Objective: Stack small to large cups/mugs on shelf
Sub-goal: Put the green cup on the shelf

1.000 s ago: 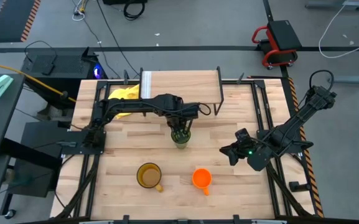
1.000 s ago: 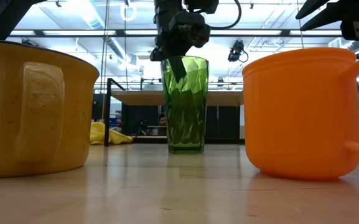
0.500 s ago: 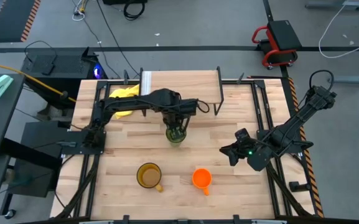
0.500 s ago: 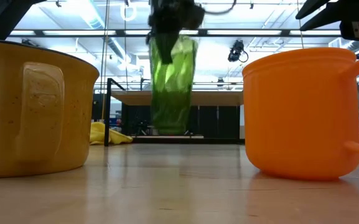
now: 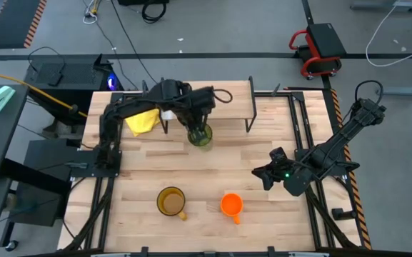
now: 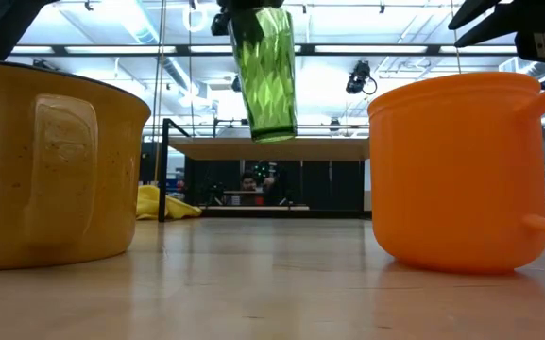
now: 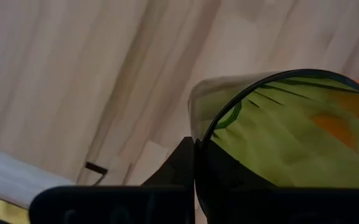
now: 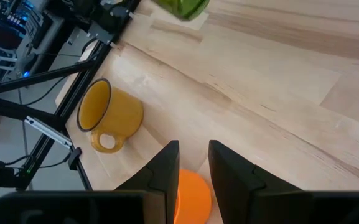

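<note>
Left claw (image 5: 197,123) is clamped on the tumbler's (image 5: 201,135) rim, carrying it upright, clear of the tabletop (image 5: 263,214), right at the shelf's (image 5: 213,93) front edge. Right claw (image 5: 265,173) waits near the right edge, slightly parted, empty.

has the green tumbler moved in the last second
Yes. The left gripper has lifted the tumbler off the table and carried it toward the shelf; in the low view its base now hangs level with the shelf top.
</note>
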Controlling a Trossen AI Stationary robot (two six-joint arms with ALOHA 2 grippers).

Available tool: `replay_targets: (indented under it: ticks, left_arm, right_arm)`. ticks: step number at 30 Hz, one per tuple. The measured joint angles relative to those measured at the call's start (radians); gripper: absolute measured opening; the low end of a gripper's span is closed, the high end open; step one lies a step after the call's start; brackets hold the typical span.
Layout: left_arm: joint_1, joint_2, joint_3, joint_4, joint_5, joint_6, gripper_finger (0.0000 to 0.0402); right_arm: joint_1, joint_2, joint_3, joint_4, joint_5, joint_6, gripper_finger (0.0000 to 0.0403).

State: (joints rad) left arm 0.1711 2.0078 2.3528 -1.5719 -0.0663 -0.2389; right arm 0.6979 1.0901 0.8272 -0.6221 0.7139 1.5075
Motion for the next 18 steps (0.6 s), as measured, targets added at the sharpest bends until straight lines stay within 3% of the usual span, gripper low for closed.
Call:
replay_targets:
  ticks: [18]
  left_arm:
    - [0.205,-0.124,0.003,0.0,-0.012,0.027,0.0012]
  right_arm:
    - [-0.003,0.0,0.0,0.001,0.0,-0.011,0.0094]
